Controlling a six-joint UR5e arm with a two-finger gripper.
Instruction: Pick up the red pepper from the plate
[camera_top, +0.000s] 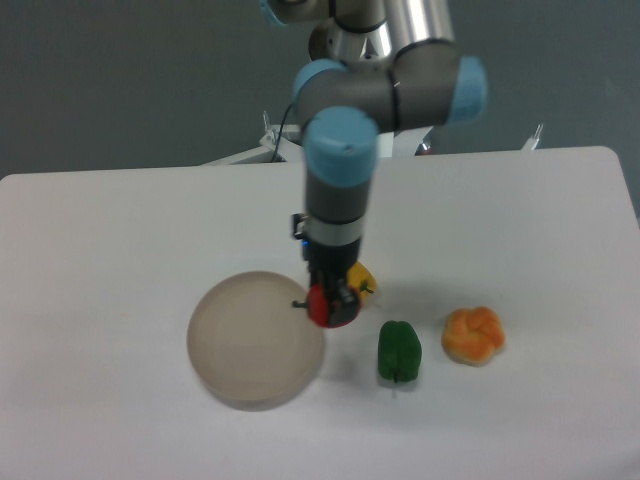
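Claw (333, 297) is clamped around the red pepper (329, 309), fingers pointing straight down, and the pepper sits right at the plate's (245, 345) right rim, half over the edge as I see it. I can't tell whether it's clear of the plate or resting on it; from this angle the red lump simply overlaps the rim.

Risks, as I read them. The grip looks high on a glossy, rounded skin, so the pepper could squirt out downward if I move sharply. It could drop back on the rim and roll off onto the bench (120, 230).

Next worry: the yellow pepper (362, 279) is just behind the claw, nearly touching it. Any sideways drift right and I'd nudge it, or catch it with a finger.

The green pepper (399, 351) stands near, lower right, and an orange, lumpy fruit-like thing (473, 335) beyond that. A dropped pepper could bowl into them.

So I'd go straight up, gently, no swing.
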